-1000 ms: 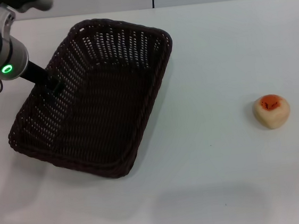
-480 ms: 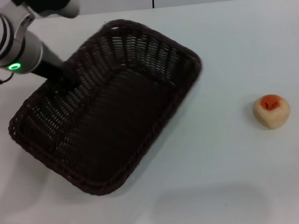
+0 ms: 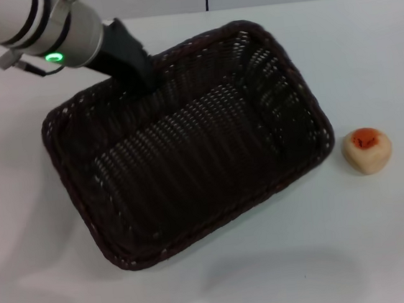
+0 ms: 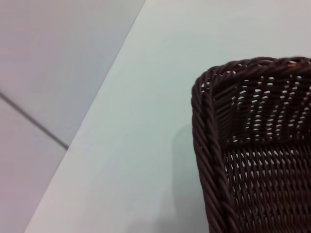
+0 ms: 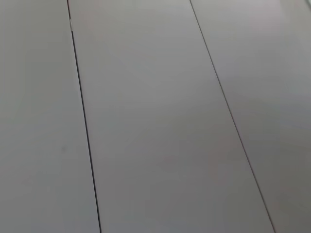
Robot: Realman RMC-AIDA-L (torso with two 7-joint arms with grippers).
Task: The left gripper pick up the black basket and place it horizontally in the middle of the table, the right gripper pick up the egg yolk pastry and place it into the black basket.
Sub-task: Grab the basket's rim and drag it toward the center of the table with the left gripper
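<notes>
White table (image 3: 285, 258) fills the head view. Dark woven wicker next: the black basket (image 3: 186, 142) is held skewed in the air above it, long axis slanting, one corner far and toward the robot's right, the opposite corner near and toward its left. The left wrist view takes in only one rounded corner of the basket (image 4: 243, 145) with its braided rim, bare tabletop beside it.

Left gripper (image 3: 140, 75) comes down from the far left, black fingers clenched on the basket's far long rim; the rim runs between the jaws, and the basket's whole body spreads nearer the robot and rightward from that grip.

Egg yolk pastry (image 3: 367, 150), orange patch up, lies on the table well clear of the jaws, just beyond the basket's right-hand corner, not touching it.

Right gripper not seen.
</notes>
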